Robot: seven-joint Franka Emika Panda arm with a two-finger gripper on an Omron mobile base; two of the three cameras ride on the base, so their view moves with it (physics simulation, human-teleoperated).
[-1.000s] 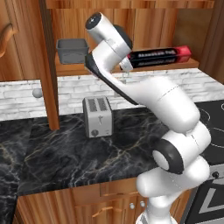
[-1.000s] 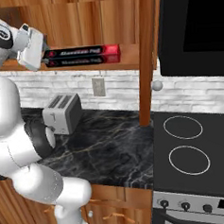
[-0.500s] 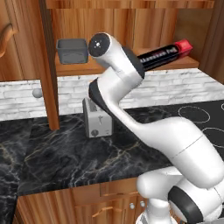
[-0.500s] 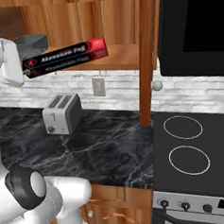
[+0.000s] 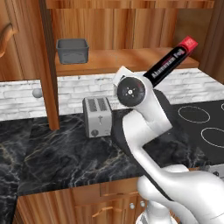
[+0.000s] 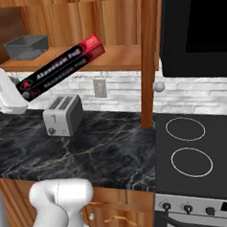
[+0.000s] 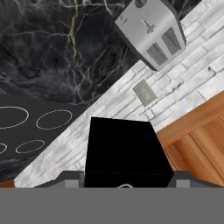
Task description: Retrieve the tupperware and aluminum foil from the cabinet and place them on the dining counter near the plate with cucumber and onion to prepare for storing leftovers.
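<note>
The arm hides the aluminum foil (image 5: 169, 65) box's lower end

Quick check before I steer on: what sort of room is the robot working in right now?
A home kitchen, by the look of it: a silver toaster on a black marble worktop, a stove with ring burners, and an open wooden wall cabinet above.

The cabinet (image 5: 131, 30) is warm planked wood with a matt grain, and the surface (image 5: 57, 153) is glossy black veined marble. The tupperware (image 5: 72, 50) looks like smooth grey plastic, perhaps see-through; the toaster (image 5: 97, 116) is brushed silver metal.
</note>
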